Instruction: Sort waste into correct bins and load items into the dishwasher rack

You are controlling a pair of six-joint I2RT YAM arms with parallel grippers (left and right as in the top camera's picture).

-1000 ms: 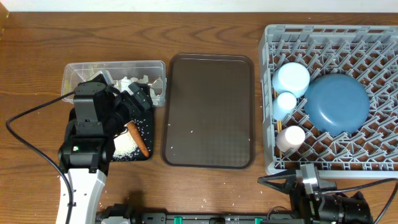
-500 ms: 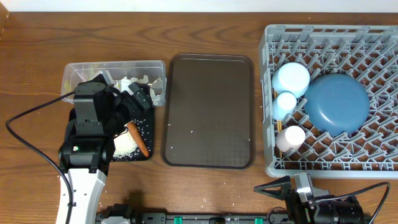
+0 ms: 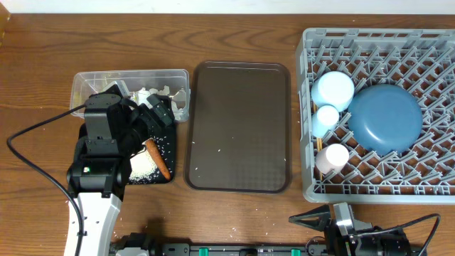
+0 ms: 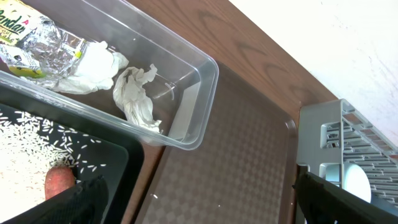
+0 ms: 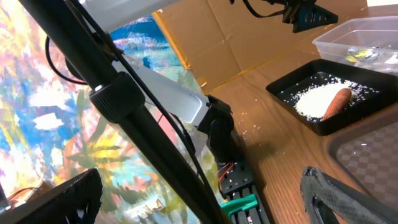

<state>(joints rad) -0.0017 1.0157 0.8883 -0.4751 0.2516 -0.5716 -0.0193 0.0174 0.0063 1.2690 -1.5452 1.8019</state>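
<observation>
The orange carrot (image 3: 158, 159) lies on rice grains (image 3: 144, 167) in the black tray (image 3: 165, 146); the left wrist view shows the carrot (image 4: 59, 182) too. The clear tub (image 3: 131, 75) holds white tissue (image 4: 137, 99), a silvery packet (image 4: 50, 46) and a yellow-green wrapper (image 4: 18, 28). My left gripper (image 3: 162, 119) hangs open and empty above the black tray and the tub's near edge. The grey rack (image 3: 426, 43) holds the dark-blue plate (image 3: 384, 118), light-blue bowl (image 3: 333, 89), light-blue cup (image 3: 327, 115) and pinkish-white cup (image 3: 332, 156). My right gripper (image 3: 311, 215) is open and empty at the table's front edge.
A brown serving tray (image 3: 239, 128) lies between the bins and the rack, with a few stray grains on it. A black cable (image 3: 35, 131) loops left of the left arm. The right wrist view shows the carrot (image 5: 334, 102) far off across the table.
The right arm has drawn back toward the front edge and shifted slightly left. The left arm and all objects have stayed still.
</observation>
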